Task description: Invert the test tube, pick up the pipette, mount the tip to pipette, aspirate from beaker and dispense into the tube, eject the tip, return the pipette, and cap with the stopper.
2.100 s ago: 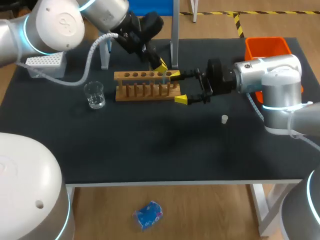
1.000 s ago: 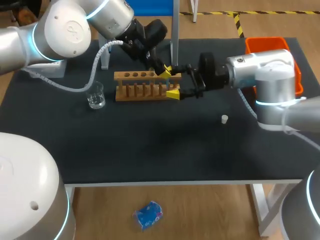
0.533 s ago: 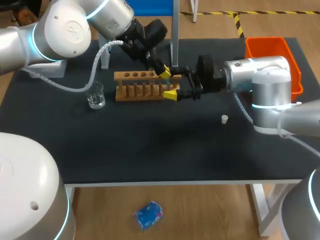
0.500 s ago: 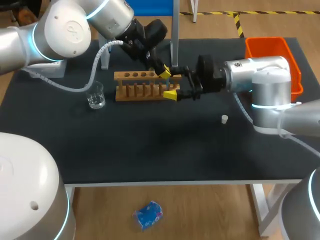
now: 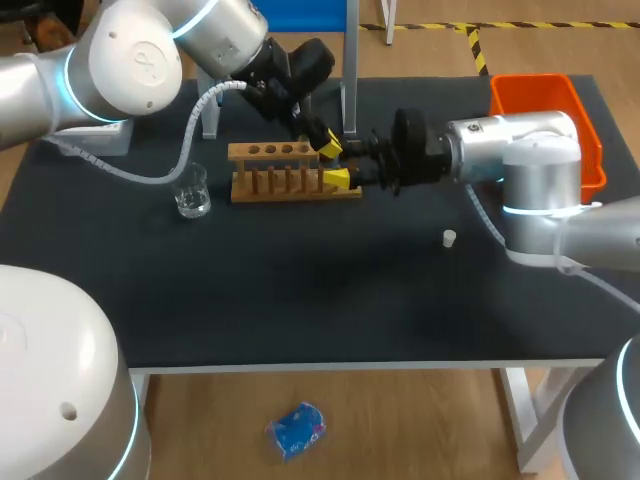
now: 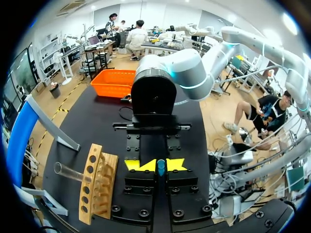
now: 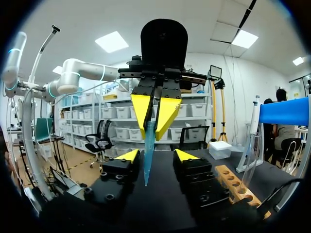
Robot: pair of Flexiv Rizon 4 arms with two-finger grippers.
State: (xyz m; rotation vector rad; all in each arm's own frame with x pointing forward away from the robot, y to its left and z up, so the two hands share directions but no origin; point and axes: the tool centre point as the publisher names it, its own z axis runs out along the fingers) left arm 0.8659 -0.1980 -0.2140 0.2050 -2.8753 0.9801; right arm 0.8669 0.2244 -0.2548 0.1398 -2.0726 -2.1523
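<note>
Test tube (image 7: 148, 160) clamped in left pincer (image 7: 154, 126), hanging within the parted right pincer (image 7: 157, 155).

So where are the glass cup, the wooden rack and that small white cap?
glass cup (image 5: 190, 192), head view, on its clear side wall.
wooden rack (image 5: 270, 151), head view, on its top rail with the holes.
white cap (image 5: 449, 238), head view, on its middle.
</note>
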